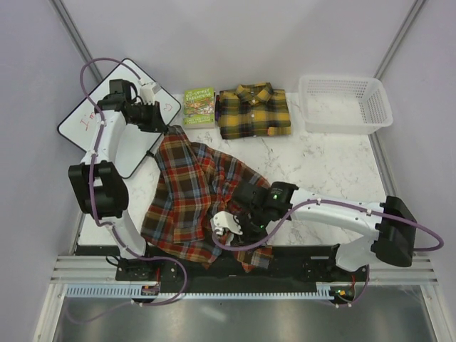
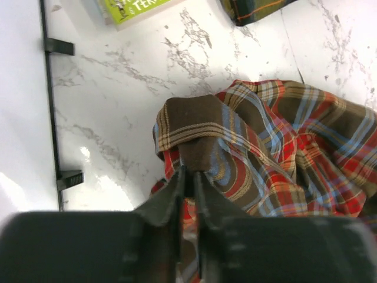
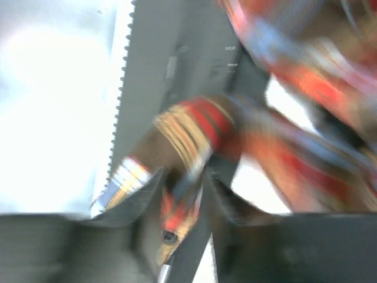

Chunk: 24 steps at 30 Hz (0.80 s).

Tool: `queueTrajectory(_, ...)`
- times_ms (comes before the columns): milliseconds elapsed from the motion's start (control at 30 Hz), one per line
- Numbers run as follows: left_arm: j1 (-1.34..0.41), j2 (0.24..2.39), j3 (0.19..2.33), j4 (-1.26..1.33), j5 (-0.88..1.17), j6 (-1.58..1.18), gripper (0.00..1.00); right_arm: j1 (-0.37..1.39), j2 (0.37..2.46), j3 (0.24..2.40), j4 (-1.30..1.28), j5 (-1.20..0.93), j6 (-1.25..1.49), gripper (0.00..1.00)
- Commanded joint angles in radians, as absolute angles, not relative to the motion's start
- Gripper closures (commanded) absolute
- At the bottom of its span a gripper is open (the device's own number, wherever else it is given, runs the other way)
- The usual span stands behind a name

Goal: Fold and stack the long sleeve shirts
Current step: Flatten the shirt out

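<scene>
marble table (image 1: 324, 162); wrist view shows left claw (image 2: 187, 178) pinching red-brown shirt (image 2: 283, 138)

right wrist: red-brown shirt (image 3: 200, 124) blurred | left wrist: green book (image 2: 132, 7), yellow shirt (image 2: 253, 9) cut off

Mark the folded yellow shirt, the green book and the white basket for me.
yellow plaid shirt (image 1: 254, 112): top view, middle of its folded front.
green book (image 1: 199, 107): top view, centre of its cover.
white basket (image 1: 345, 127): top view, its near wall.
</scene>
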<state>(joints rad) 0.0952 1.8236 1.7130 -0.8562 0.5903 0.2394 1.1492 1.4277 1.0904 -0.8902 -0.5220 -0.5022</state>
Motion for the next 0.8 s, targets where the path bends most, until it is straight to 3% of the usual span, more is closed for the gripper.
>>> queueTrajectory(0,0.074,1.801,1.744,-0.844,0.655,0.207,0.73,0.981,1.488,1.242,-0.951,-0.517,-0.568,0.41)
queueTrajectory(167,0.081,1.656,1.59,-0.848,0.686,0.311,0.46,0.772,1.578,1.357,-0.954,-0.491,-0.569,0.34)
queueTrajectory(433,0.012,1.441,1.215,-0.974,0.649,0.527,0.36,0.646,1.762,1.385,-0.689,-0.298,-0.332,0.3)
queueTrajectory(467,-0.033,1.415,1.185,-0.983,0.631,0.535,0.28,0.626,1.791,1.405,-0.689,-0.302,-0.312,0.29)
queueTrajectory(533,-0.124,1.391,1.108,-0.989,0.568,0.54,0.22,0.58,1.864,1.46,-0.703,-0.305,-0.276,0.25)
queueTrajectory(767,-0.391,1.371,1.0,-0.87,0.413,0.443,0.16,0.471,1.963,1.5,-0.678,-0.319,-0.204,0.24)
